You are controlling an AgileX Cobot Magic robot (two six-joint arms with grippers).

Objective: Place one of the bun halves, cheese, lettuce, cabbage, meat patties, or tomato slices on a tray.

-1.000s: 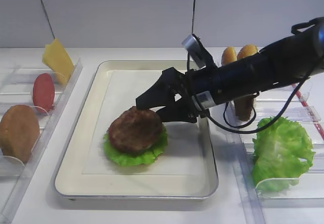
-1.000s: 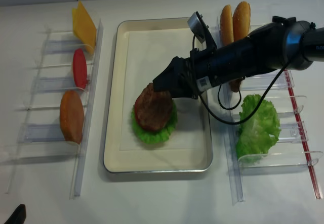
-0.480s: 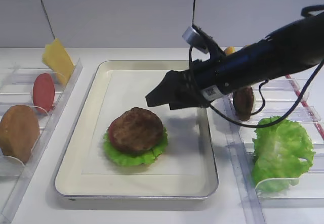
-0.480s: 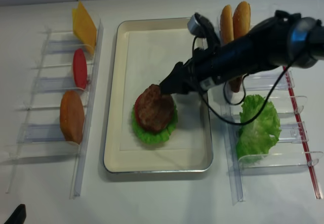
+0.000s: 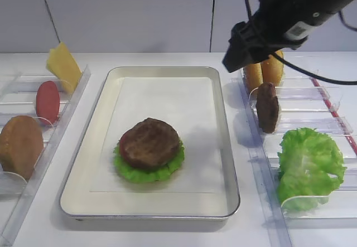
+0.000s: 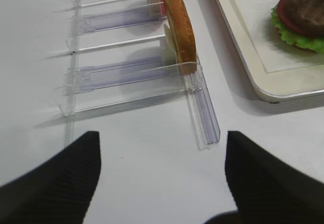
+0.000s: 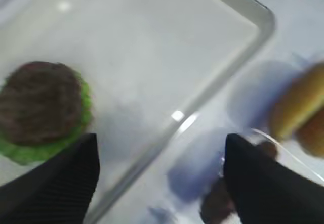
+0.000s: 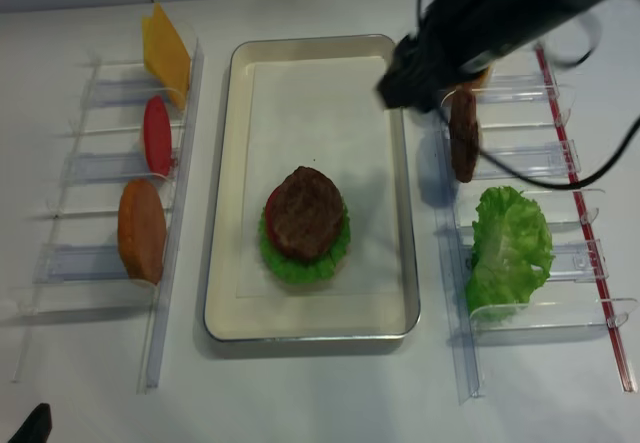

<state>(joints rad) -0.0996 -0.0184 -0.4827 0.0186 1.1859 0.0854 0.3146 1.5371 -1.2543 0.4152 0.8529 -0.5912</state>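
Observation:
On the cream tray (image 5: 215, 163) lies a stack: a dark brown meat patty (image 5: 149, 143) on a tomato slice (image 8: 269, 215) on ruffled lettuce (image 5: 146, 173). My right gripper (image 5: 232, 62) hangs high over the tray's far right corner. It is open with nothing between its fingers (image 7: 55, 183), and the stack (image 7: 41, 107) lies below to the left. A second patty (image 5: 268, 106) stands on edge in the right rack, with bun halves (image 5: 262, 73) behind it. My left gripper (image 6: 162, 183) is open over bare table beside the left rack's bun half (image 6: 180, 32).
The left clear rack (image 5: 66, 110) holds cheese (image 5: 63, 64), a tomato slice (image 5: 48, 101) and a bun half (image 5: 20, 145). The right rack (image 5: 329, 125) holds a loose lettuce leaf (image 5: 310, 166). A red strip (image 8: 585, 203) runs along its outer side.
My right gripper has lifted off the stack and swung up and back towards the right rack, still open. The patty stays on the stack. The left side has not changed.

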